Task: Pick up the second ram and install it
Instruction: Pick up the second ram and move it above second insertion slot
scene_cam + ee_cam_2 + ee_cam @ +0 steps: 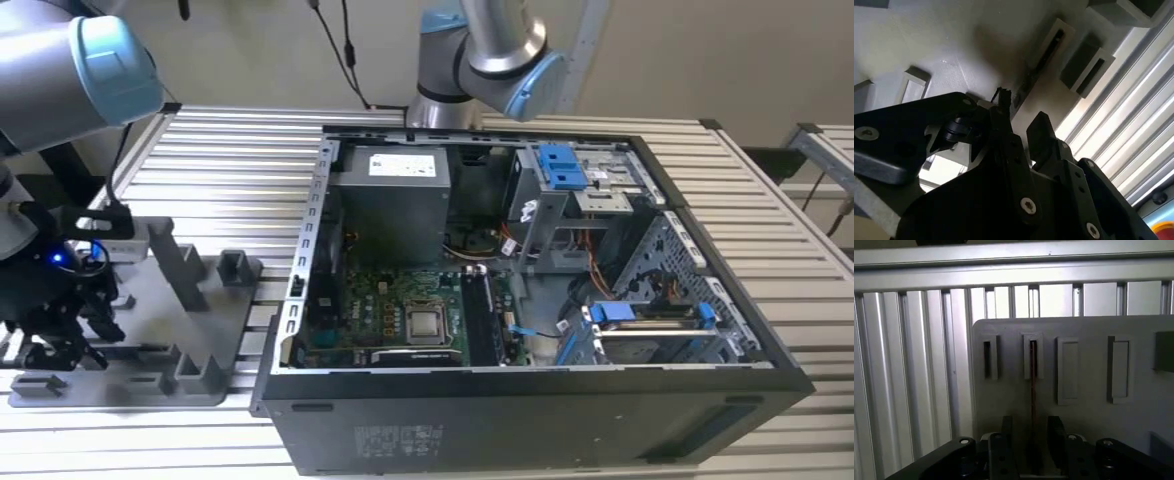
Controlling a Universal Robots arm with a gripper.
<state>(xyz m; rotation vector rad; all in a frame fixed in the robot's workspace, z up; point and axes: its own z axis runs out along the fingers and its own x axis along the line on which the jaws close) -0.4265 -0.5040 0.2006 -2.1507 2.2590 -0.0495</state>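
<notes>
The second ram [1033, 385] stands on edge in a slot of the grey plastic tray [1089, 410], seen as a thin dark line. My gripper [1032, 434] is low over the tray, open, with one finger on each side of the stick and a small gap on both sides. In the second wrist view the gripper [1021, 129] has the stick's thin edge [1026, 82] running up between its black fingertips [1040, 131], over the tray [954, 45]. In the exterior view the gripper [60, 335] hangs over the tray [200, 335] at that view's left.
The open computer case [747, 330] lies on the slatted aluminium table [227, 140], with the green motherboard [380, 310] inside. Upright grey blocks [174, 265] rise from the tray close to the gripper. The arm's base [441, 100] stands behind the case.
</notes>
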